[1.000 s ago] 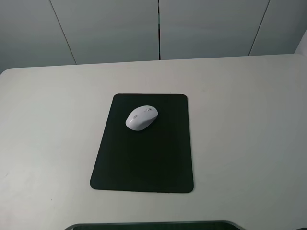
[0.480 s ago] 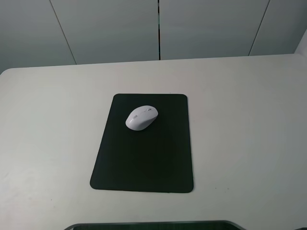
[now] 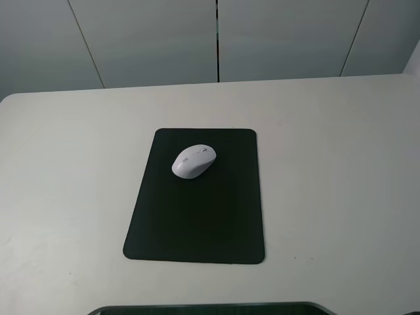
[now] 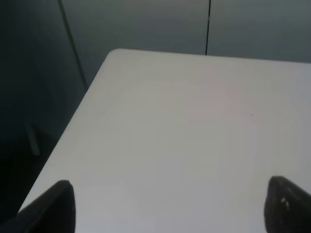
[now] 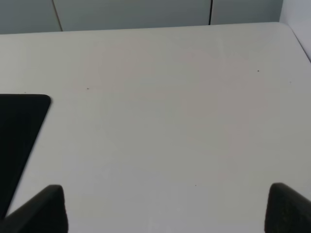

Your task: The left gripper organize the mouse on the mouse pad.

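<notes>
The smooth, round white mouse (image 3: 193,161) sits on the far part of the flat black mouse pad (image 3: 197,216). My left gripper (image 4: 167,206) is spread wide, holding nothing, above the white table (image 4: 184,136).

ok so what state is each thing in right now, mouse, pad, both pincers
mouse: resting on the far part of the pad, angled, untouched
mouse pad: flat on the table, slightly skewed
left pincer: open, empty, over bare table, away from the mouse
right pincer: open, empty, over bare table beside the pad's corner
table: white, carrying only the pad and mouse in view
</notes>
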{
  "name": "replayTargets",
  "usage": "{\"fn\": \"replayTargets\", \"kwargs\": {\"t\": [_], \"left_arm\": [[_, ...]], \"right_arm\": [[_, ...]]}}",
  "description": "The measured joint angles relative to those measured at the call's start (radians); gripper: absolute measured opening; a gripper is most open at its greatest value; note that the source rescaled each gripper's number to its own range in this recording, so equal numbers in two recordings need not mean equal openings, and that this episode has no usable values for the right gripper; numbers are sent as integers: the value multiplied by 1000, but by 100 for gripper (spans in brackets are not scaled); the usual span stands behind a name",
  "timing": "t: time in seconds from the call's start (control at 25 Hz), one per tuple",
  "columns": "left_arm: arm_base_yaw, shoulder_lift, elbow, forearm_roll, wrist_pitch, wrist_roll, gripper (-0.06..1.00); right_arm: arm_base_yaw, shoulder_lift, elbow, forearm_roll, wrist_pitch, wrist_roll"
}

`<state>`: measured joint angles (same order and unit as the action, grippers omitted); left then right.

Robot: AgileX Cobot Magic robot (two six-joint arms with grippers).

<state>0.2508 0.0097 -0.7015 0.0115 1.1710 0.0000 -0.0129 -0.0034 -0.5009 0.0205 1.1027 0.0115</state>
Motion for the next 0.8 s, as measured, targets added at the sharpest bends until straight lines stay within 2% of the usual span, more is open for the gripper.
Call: {"fn": "replayTargets", "kwargs": {"t": [0.16, 0.44, 0.6, 0.8], "left_arm": [[2, -5, 28, -5, 0, 0, 100], [4, -10, 153, -66, -19, 0, 100], [1, -10, 184, -68, -70, 0, 100], [-24, -10, 190, -70, -82, 0, 100]], "right_arm": [[0, 0, 0, 0, 0, 0], [0, 0, 0, 0, 0, 0], [0, 0, 0, 0, 0, 0], [0, 0, 0, 0, 0, 0]]}}
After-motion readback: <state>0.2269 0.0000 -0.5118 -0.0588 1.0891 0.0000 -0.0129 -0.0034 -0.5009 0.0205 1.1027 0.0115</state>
